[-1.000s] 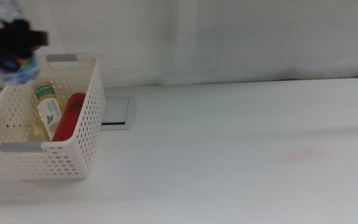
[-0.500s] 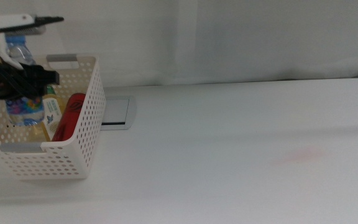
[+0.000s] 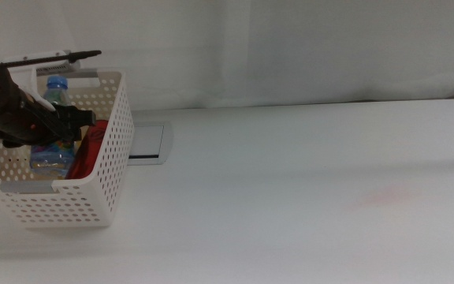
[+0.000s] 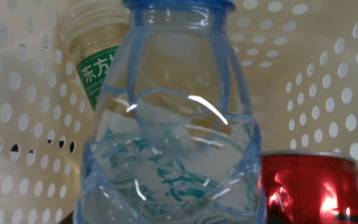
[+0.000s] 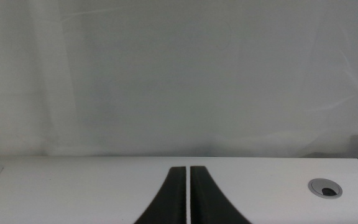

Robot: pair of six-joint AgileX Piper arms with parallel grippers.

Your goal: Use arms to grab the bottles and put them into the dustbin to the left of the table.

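My left gripper (image 3: 58, 126) is shut on the clear blue-capped water bottle (image 3: 51, 154) and holds it upright inside the white perforated dustbin (image 3: 77, 201) at the table's left. The red cola can (image 3: 91, 146) lies in the dustbin beside it. In the left wrist view the water bottle (image 4: 173, 124) fills the picture and hides my jaws. Behind it are the yellow tea bottle (image 4: 98, 59) with its green label and the red can (image 4: 309, 186), against the dustbin wall (image 4: 328, 74). My right gripper (image 5: 187, 199) is shut and empty, high over the white table (image 5: 73, 186), out of the middle view.
A grey rectangular plate (image 3: 146, 143) lies on the table just right of the dustbin. A faint pink stain (image 3: 381, 196) marks the right half of the table. A round grey cable hole (image 5: 325, 188) sits near the right gripper. A white curtain backs the table.
My left gripper has carried the water bottle from above the dustbin's far left corner down and to the right, into the dustbin. The tea bottle is now hidden behind the arm in the middle view.
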